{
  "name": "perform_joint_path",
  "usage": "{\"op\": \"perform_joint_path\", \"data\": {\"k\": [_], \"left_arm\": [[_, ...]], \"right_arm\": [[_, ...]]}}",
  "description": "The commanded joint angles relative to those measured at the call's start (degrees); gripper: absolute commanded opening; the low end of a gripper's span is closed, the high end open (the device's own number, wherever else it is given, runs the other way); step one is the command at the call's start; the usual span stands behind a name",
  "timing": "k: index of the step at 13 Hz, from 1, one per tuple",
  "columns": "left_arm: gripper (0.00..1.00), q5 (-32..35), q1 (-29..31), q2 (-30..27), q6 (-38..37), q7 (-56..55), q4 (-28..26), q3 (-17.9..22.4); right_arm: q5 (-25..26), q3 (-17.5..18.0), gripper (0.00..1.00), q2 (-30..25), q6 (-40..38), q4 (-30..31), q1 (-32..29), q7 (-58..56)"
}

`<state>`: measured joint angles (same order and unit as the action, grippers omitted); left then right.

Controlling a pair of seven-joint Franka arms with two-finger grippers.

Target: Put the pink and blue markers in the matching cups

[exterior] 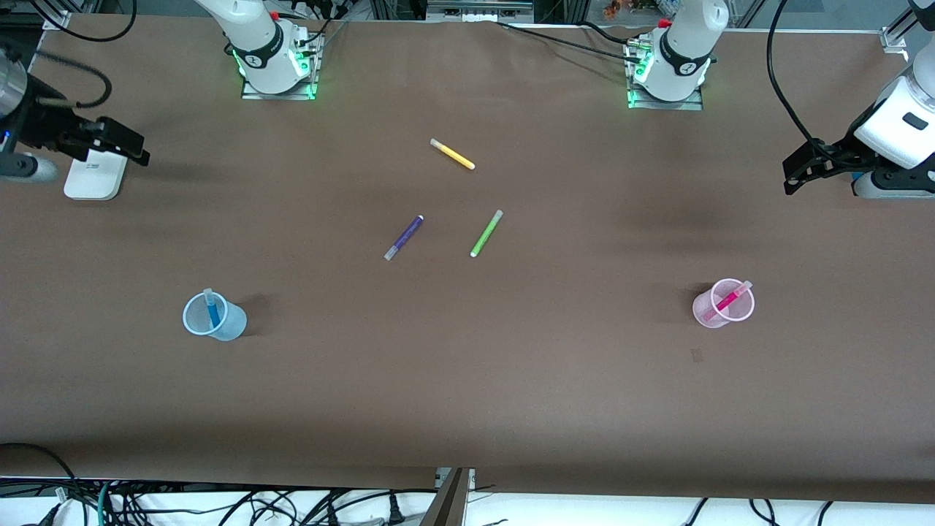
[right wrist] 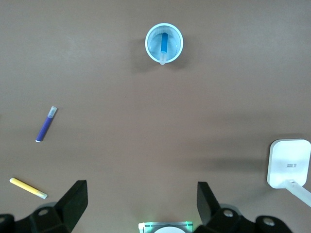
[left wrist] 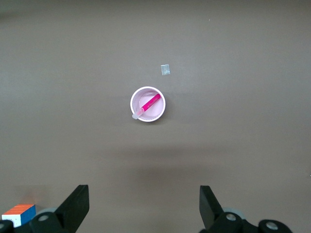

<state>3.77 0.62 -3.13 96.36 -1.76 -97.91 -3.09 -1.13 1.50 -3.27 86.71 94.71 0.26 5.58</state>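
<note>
so you have five markers on the table [exterior: 467,409] and two cups. one blue marker [exterior: 212,310] leans inside the pale blue cup [exterior: 214,317] toward the right arm's end; one pink marker [exterior: 727,300] leans inside the pale pink cup [exterior: 723,304] toward the left arm's end. three loose pens lie mid-table: yellow [exterior: 453,154], purple [exterior: 404,237], lime-green [exterior: 486,233]. your left gripper [exterior: 796,175] and right gripper [exterior: 128,146] each hang at their own table end, jaws wide apart, holding nothing.

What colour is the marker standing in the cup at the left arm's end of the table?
Magenta pink marker, clearest in the left wrist view.
</note>
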Motion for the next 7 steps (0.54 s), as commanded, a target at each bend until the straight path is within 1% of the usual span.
{"op": "perform_joint_path", "data": {"k": [1,7], "left_arm": [[1.00,-1.1,-0.4,0.3,-1.2,0.0,1.2,0.4],[1.00,-1.1,-0.4,0.3,-1.3,0.2,1.2,0.4]], "right_arm": [[0.1,1.0,0.99,-1.4,1.7,2.2,0.0,-0.7],[0.2,0.9,0.99,-1.0,1.2,2.1,0.4,-0.8]]}}
